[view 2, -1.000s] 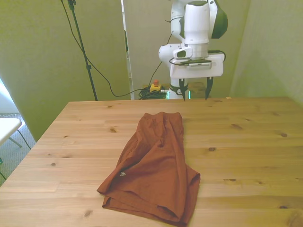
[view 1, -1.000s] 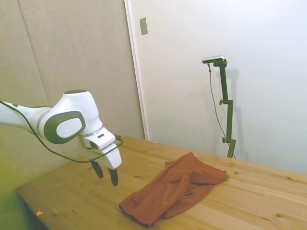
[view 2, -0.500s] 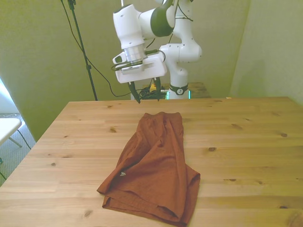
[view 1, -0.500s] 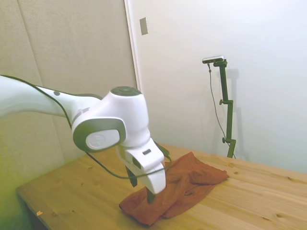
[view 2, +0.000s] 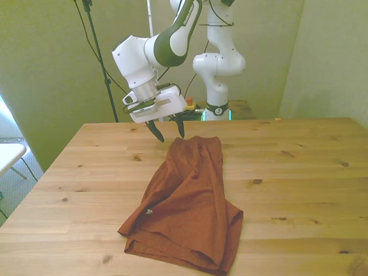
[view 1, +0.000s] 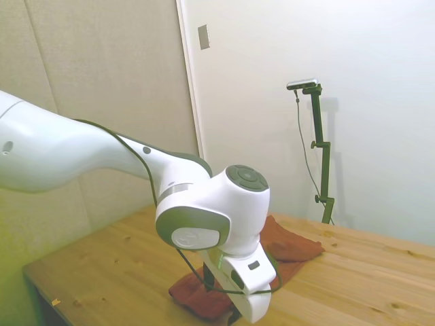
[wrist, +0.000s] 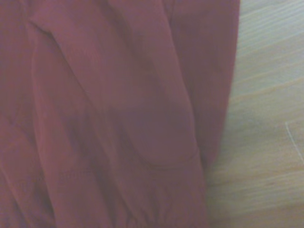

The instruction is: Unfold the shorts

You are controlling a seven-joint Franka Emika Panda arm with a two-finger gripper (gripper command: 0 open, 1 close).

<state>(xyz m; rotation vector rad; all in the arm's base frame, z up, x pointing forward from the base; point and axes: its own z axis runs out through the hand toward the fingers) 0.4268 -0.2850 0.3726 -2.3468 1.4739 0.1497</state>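
We see the shorts (view 2: 188, 201), a soft rust-brown garment, lying folded on the wooden table (view 2: 299, 172), their wide layered end toward the near edge and narrowing toward the far side. In the front view the near hem shows two stacked fabric edges, a small pale mark sits near the front view's left fold, and long creases run lengthwise up to the narrow far end. Up close in the wrist view, the fabric (wrist: 114, 109) fills most of the picture in soft overlapping folds, with bare wood beside one straight edge. Farther back, the white arm bends down from above, and its gripper (view 2: 168, 130) hangs tilted just over the table by the far end of the shorts, toward the front view's left, its two dark fingers spread apart and holding nothing.
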